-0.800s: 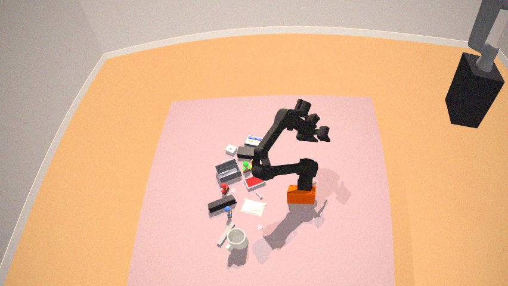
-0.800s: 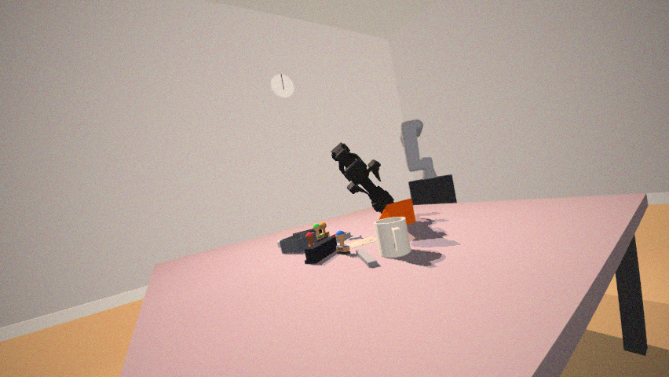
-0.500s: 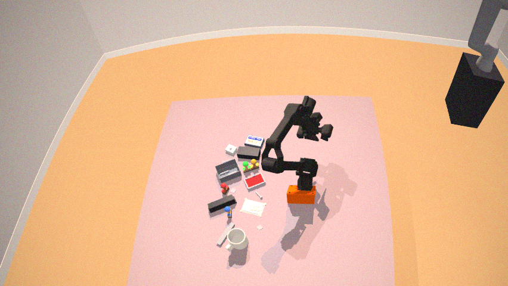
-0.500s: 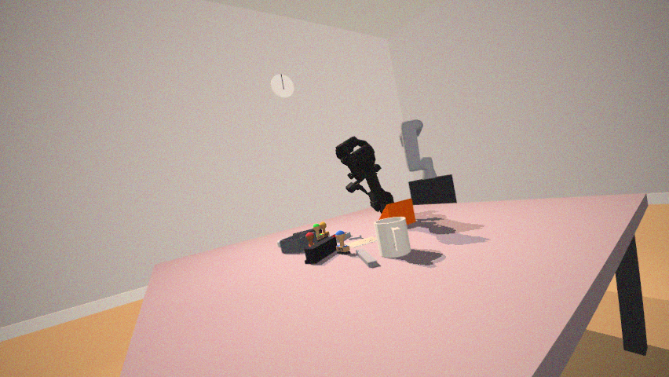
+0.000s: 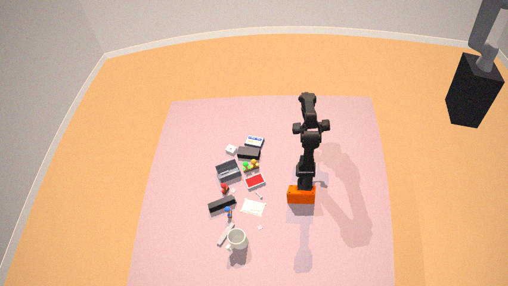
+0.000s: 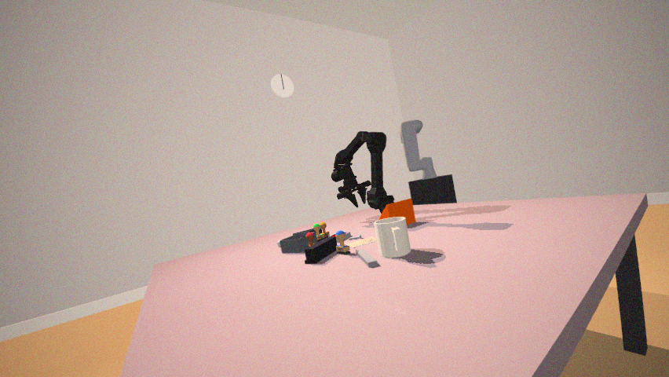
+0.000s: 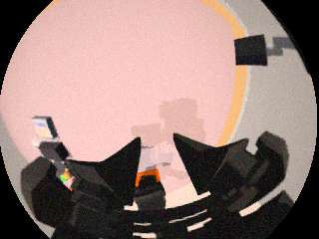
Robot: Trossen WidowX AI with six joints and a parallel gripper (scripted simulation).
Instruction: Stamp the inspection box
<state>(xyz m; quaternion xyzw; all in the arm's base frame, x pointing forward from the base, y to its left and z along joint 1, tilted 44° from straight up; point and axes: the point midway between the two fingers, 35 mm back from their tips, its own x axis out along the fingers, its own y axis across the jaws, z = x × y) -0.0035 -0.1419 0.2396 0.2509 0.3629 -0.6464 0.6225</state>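
Observation:
My gripper [image 6: 360,203] [image 7: 158,137] is partly open and empty, high above the table near the arm's base, away from the stamps. Four wooden-handled stamps stand upright: green [image 5: 245,164] [image 6: 316,226], orange [image 5: 253,161] [image 6: 323,225], red [image 5: 223,185] [image 6: 309,236] and blue [image 5: 227,209] [image 6: 340,234]. Which one reads PASS cannot be told. The open red ink pad [image 5: 254,180] lies in front of the green and orange stamps. The cream card [image 5: 253,207] [image 6: 363,242] lies flat; its inspection box and any print are too small to make out.
A mug [image 5: 237,238] [image 6: 392,237] stands by a grey bar [image 5: 225,234] [image 6: 367,258]. A black block [image 5: 222,203], an open grey box [image 5: 228,171], a dark box [image 5: 248,152] and a blue-and-white box [image 5: 254,140] [image 7: 44,126] surround the stamps. The orange base [image 5: 301,194] stands right of the card.

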